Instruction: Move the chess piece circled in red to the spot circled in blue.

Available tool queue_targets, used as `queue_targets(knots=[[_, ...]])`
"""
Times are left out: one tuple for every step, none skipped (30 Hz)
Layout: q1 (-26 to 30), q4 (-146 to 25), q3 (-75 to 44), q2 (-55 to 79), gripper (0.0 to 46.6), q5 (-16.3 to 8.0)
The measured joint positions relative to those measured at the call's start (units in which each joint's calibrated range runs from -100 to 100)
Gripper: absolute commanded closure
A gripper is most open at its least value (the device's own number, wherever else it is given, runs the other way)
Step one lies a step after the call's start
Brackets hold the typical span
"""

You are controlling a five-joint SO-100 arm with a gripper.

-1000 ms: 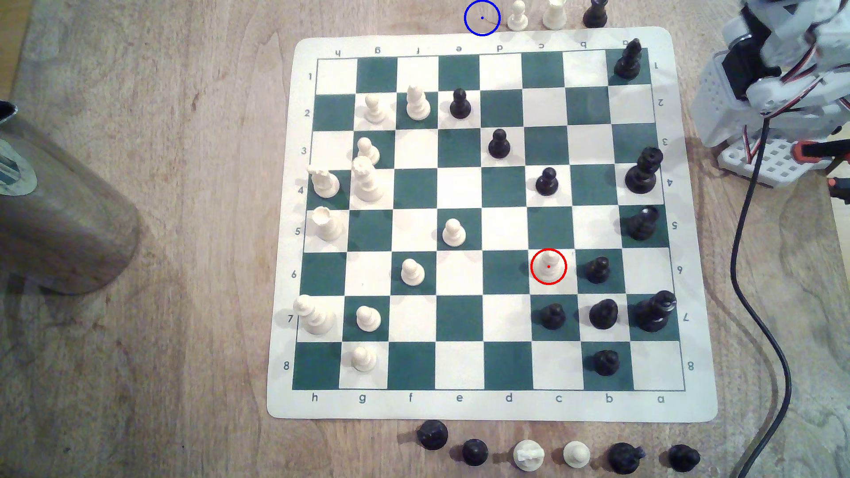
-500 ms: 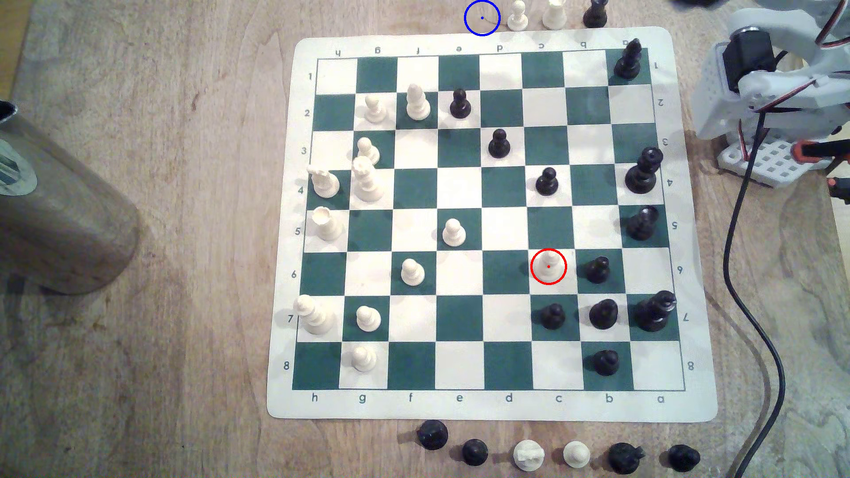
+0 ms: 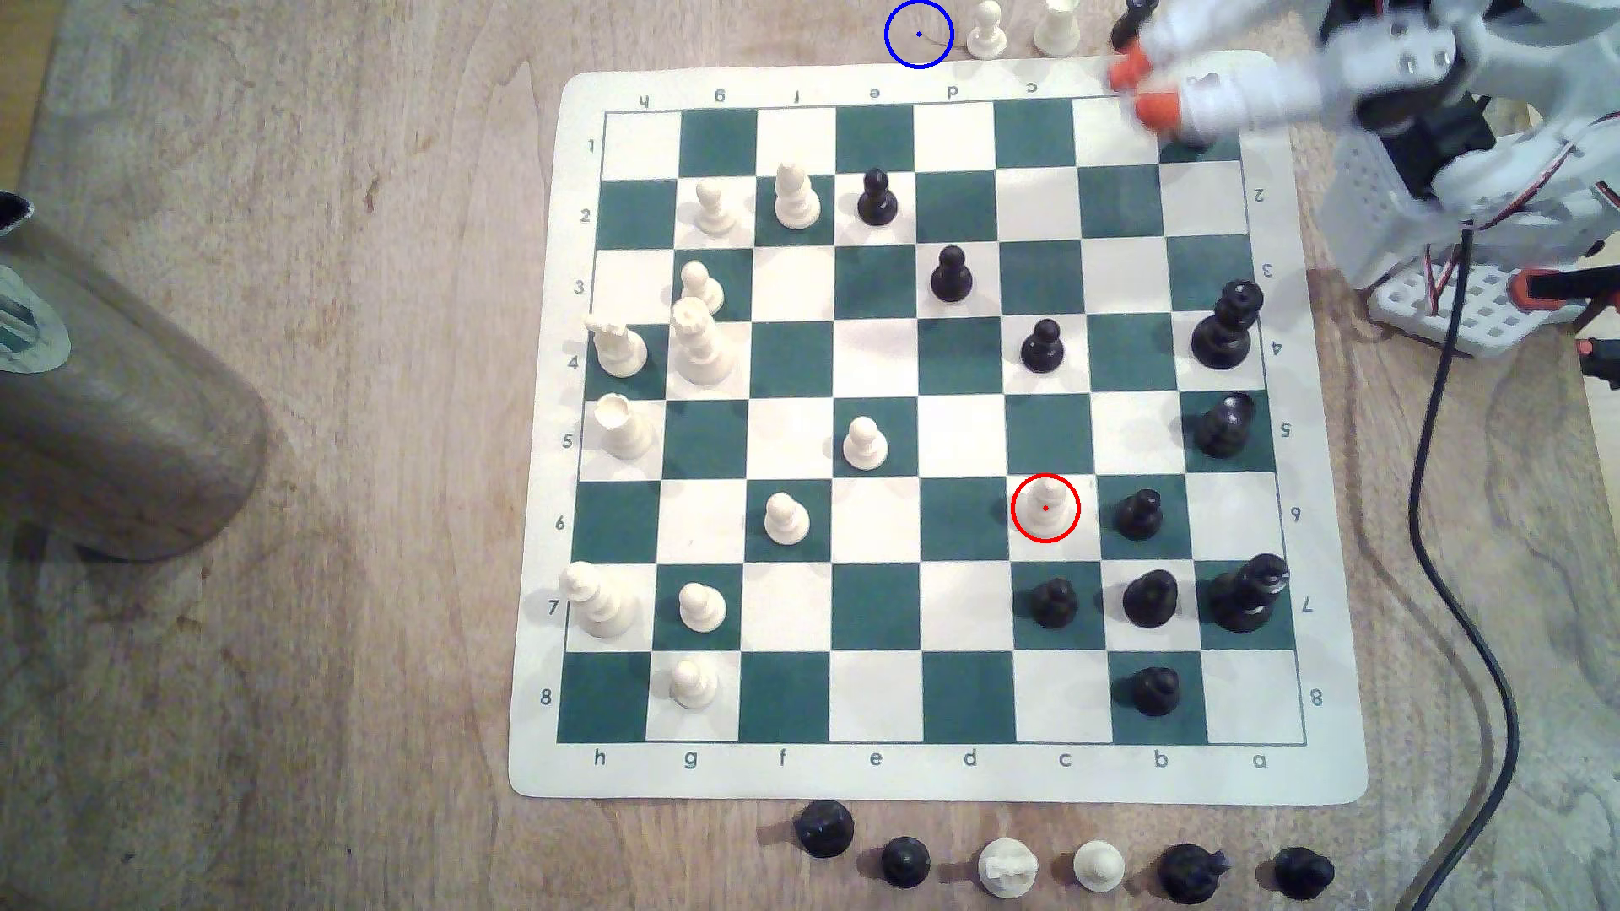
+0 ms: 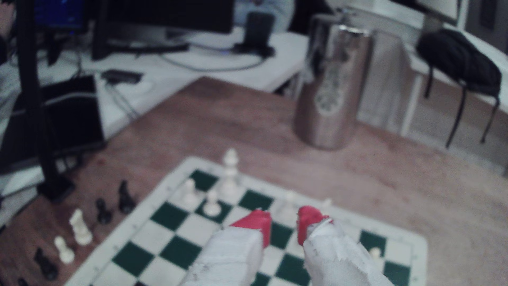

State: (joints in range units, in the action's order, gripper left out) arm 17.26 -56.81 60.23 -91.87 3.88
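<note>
Cream plastic pawn, light and rigid — best pinched at its narrow neck.

Exterior view: the chess piece [image 3: 1045, 506] stands upright on a white square in row 6, a black pawn [image 3: 1140, 513] just beside it; the spot [image 3: 919, 34] is bare wood, well apart. The gripper [image 3: 1140, 86] hovers over the board's [image 3: 929, 775] far corner. Wrist view: its orange fingertips [image 4: 257, 220] stand apart, nothing between — a steel tumbler [image 4: 331, 90] beyond, contents hidden.

White claw [image 3: 1140, 88], orange fingertips [image 3: 1155, 109]
</note>
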Motion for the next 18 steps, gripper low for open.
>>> queue_targets(knots=[[1.03, -0.4, 0.0, 0.84, 31.7, -0.15], [1.92, -0.88, 0.0, 1.93, 31.4, -0.49], [3.24, -1.12, 0.0, 3.35, 31.2, -1.07], [5.9, -1.27, 0.0, 6.45, 31.2, -2.25], [6.64, -1.27, 0.0, 7.62, 31.3, -2.69], [7.6, -1.12, 0.0, 8.88, 31.4, -3.27], [8.55, -0.72, 0.0, 10.56, 31.5, -4.0], [9.44, 0.08, 0.0, 12.4, 31.5, -4.54], [9.96, 1.75, 1.27, 16.17, 31.7, -5.08], [9.88, 2.23, 1.45, 17.51, 33.1, -5.23], [9.66, 3.03, 1.72, 18.68, 34.7, -5.37], [9.66, 3.82, 1.9, 20.7, 34.2, -5.52], [9.81, 5.02, 1.99, 25.39, 32.7, -5.52], [9.66, 5.66, 1.99, 27.57, 31.9, -5.52], [9.66, 6.29, 1.99, 28.99, 30.9, -5.57], [9.66, 6.85, 1.99, 30.92, 30.3, -5.62], [9.73, 7.25, 1.99, 32.76, 29.1, -5.67], [9.66, 7.65, 1.99, 35.36, 28.7, -6.06]])
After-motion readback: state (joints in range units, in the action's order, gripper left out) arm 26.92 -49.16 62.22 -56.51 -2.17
